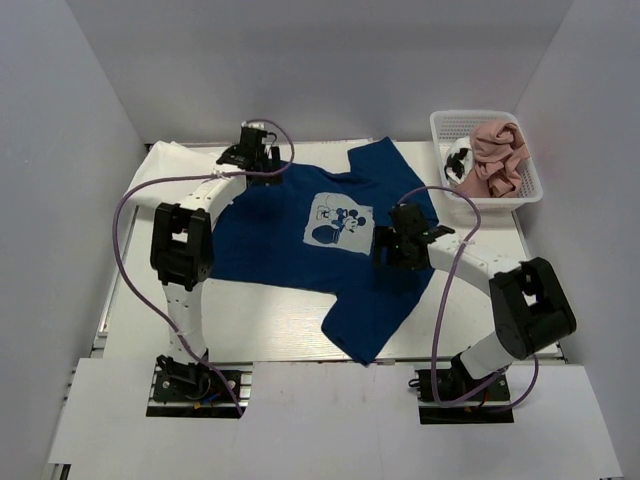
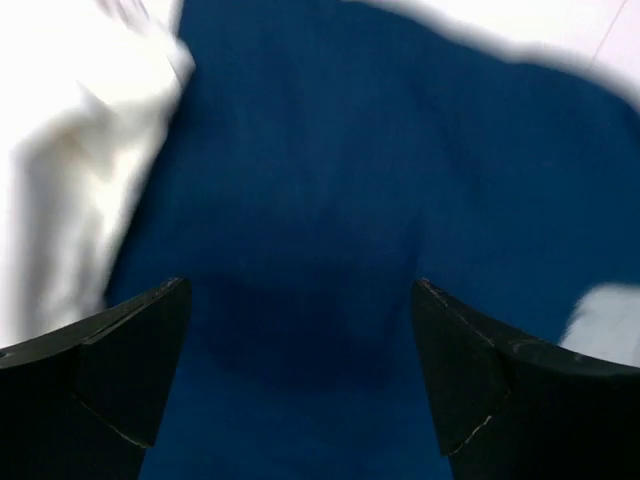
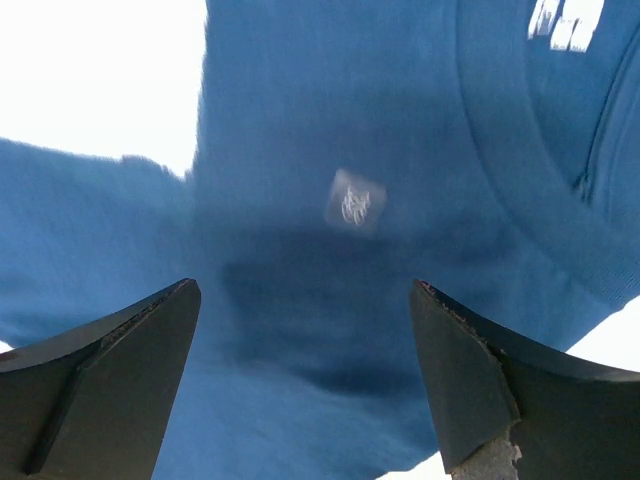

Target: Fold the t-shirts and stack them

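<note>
Two in basket (image 1: 472, 113): pink t-shirt (image 1: 497, 150), white t-shirt (image 1: 460, 160) | left gripper (image 2: 302, 290), right gripper (image 3: 303, 290) spread, empty; over navy t-shirt (image 1: 270, 240)

The left arm (image 1: 184, 308) and right arm (image 1: 470, 264) are white tubes with bulky black joints, standing on black base plates (image 1: 195, 386). A purple cable (image 1: 118, 240) loops along each. The left tool (image 2: 300, 282) and right tool (image 3: 302, 284) have black wedge-shaped fingers (image 2: 130, 360).
</note>
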`<state>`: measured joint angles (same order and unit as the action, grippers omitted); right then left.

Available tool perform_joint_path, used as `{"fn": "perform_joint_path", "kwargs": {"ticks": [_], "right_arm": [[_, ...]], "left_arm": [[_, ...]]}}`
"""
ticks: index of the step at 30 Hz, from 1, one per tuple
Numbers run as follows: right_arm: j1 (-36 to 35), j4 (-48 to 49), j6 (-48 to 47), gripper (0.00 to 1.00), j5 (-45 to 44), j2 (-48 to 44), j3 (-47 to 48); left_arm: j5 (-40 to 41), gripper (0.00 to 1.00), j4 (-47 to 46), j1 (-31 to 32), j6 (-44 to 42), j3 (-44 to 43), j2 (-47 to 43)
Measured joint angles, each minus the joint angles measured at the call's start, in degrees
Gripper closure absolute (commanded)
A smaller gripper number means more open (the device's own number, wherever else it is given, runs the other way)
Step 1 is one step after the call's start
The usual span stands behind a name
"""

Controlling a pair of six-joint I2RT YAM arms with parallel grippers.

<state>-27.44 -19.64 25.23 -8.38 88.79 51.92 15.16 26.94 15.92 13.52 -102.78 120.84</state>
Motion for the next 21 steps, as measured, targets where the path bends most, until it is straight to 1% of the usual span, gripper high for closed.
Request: {"fn": "perform_joint_path", "kwargs": {"ticks": [6,10,14,18,21], "right_arm": [[0.00,1.62,0.33,0.10,2.51,-5.01,-6.82],[0.04,2.78,1.18,0.10,3.69,-5.16,-9.40],[0.72,3.50,2.32,0.10,4.02,-5.18,-9.57],[2.60,3.76,3.93,0.10,4.09,-5.44,-9.79],[5.33,3.41,4.33,0.10,3.43,-6.45,-10.58]], "left_arm": [[-6.64,0.00,-0.72,-0.02,2.23,15.65,-2.27],[-8.87,0.00,-1.86,0.33,4.11,24.68,-7.13],[-9.94,0.00,-2.91,0.50,6.14,30.40,-12.17],[-11.04,0.00,-4.37,0.79,8.07,33.86,-13.20],[-12.98,0.00,-6.08,1.03,9.97,37.48,-15.87]]}}
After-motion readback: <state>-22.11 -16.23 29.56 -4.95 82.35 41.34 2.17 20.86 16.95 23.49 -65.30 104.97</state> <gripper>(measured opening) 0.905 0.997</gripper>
